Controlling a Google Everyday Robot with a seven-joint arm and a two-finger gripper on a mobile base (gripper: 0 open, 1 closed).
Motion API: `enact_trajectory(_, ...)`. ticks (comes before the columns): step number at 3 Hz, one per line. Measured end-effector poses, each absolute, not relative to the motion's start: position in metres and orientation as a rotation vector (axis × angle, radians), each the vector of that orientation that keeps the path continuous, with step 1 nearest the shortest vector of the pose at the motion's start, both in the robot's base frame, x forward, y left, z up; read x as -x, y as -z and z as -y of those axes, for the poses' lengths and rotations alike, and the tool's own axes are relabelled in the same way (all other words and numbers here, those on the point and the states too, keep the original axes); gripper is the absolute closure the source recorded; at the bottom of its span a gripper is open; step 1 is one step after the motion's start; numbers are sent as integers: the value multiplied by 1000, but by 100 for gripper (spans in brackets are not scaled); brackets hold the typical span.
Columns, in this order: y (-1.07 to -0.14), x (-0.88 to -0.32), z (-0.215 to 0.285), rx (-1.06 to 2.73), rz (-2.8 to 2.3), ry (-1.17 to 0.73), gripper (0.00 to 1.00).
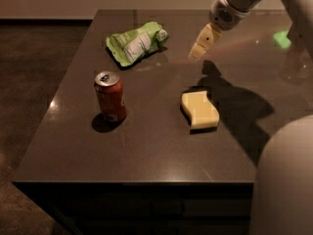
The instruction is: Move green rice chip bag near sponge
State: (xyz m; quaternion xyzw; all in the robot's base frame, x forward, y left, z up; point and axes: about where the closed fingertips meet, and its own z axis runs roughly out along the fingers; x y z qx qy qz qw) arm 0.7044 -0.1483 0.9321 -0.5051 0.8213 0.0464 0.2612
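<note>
Gripper (201,45) hangs in the air above the far half of the table (146,151), its pale tip slanting down and to the left; from this angle it is not possible to tell whether it is open or closed, though nothing is seen in it. Behind it, the white arm (234,5) reaches in from the upper right and casts a dark shadow across the tabletop beside the sponge (199,110).

The green rice chip bag (137,43) lies crumpled near the far left edge, label side up, to the left of the gripper and apart from it. The sponge rests flat nearer the front, right of centre, well apart from the bag. A soda can (110,98) stands upright on the left, between the bag and the front edge.

The step in hand looks like the approach: the bag is not yet touched and nothing has been carried toward the sponge. The next move probably calls for travelling left and down onto the bag, then taking a hold on its loose foil, which may slip or crumple. The carry back to the sponge should pass clear of the can.
</note>
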Motion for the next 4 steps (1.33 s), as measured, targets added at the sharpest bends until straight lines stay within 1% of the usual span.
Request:
enact_trajectory(2,-925,-761,102,1247,-2189,-202,0)
enact_trajectory(4,-921,-791,36,1196,-2186,-244,0)
